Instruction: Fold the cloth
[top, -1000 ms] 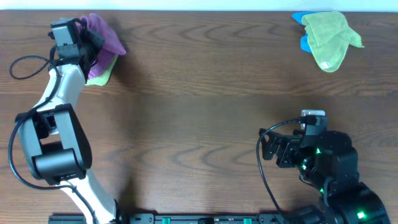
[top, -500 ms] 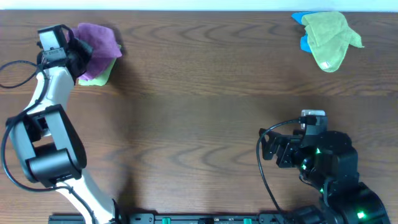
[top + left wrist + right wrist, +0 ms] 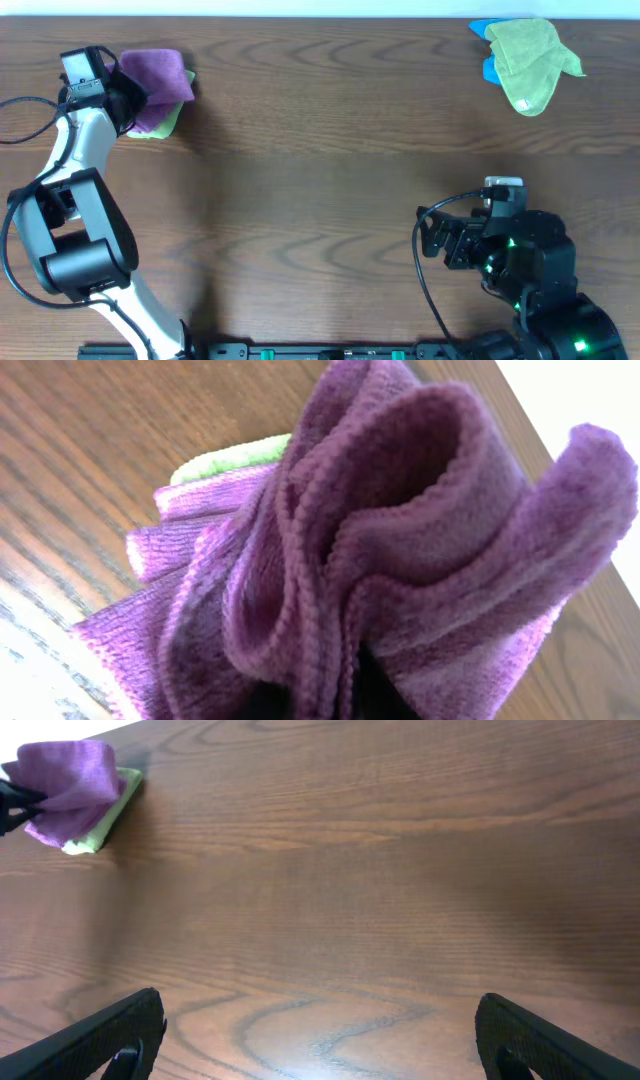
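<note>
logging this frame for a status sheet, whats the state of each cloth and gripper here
left gripper: starting to open at the purple cloth
purple cloth: bunched in loose waves, not folded flat
green cloth at the left: lying flat on the table, partly under the purple cloth
green cloth at the right: crumpled, lying on a blue item
right gripper: open, empty, above bare table
</note>
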Robot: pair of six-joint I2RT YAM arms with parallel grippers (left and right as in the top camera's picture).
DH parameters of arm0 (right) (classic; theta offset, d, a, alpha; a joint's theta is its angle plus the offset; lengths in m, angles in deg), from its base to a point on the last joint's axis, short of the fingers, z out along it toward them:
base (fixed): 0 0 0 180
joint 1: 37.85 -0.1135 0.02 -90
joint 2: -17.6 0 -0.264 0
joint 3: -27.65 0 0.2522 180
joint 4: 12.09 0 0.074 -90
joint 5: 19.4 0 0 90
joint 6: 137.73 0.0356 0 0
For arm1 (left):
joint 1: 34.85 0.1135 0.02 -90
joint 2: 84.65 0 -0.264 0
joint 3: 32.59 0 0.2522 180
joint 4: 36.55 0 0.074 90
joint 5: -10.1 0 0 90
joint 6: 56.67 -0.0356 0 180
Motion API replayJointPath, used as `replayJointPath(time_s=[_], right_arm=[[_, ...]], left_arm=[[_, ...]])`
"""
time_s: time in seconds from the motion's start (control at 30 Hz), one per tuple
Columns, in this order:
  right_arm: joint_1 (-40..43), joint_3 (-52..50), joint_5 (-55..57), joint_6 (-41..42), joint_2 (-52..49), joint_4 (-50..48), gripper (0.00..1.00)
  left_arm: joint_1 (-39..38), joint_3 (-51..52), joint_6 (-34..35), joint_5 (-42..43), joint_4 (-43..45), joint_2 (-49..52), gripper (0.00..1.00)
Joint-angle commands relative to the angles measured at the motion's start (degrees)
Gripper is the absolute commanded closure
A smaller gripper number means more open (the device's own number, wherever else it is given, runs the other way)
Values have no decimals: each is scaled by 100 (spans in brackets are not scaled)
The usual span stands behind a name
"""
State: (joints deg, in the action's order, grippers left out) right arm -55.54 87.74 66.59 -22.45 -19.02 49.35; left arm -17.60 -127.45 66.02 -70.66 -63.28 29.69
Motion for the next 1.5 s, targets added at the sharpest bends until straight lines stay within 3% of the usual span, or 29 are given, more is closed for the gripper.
replayJointPath(time_s=[0.0, 0.4, 0.43, 0.57, 0.63, 0.93, 1.47], right_arm=[[52, -35, 79, 83, 24, -2, 1], [52, -35, 79, 83, 24, -2, 1], [52, -35, 79, 83, 24, -2, 1], [52, -35, 79, 83, 24, -2, 1], [52, -35, 79, 83, 24, -2, 1], [52, -35, 79, 83, 24, -2, 1], [52, -35, 79, 83, 24, -2, 1]], left_arm=[[74, -133, -103, -236, -39, 24, 76], [376, -133, -234, -177, -271, 24, 73], [398, -133, -297, -168, -291, 24, 69], [448, -136, -444, -170, -426, 2, 37], [450, -136, -444, -170, -457, -37, 27], [448, -136, -708, -175, -623, -476, 3], [442, -136, -1316, -140, -1759, -1598, 5]])
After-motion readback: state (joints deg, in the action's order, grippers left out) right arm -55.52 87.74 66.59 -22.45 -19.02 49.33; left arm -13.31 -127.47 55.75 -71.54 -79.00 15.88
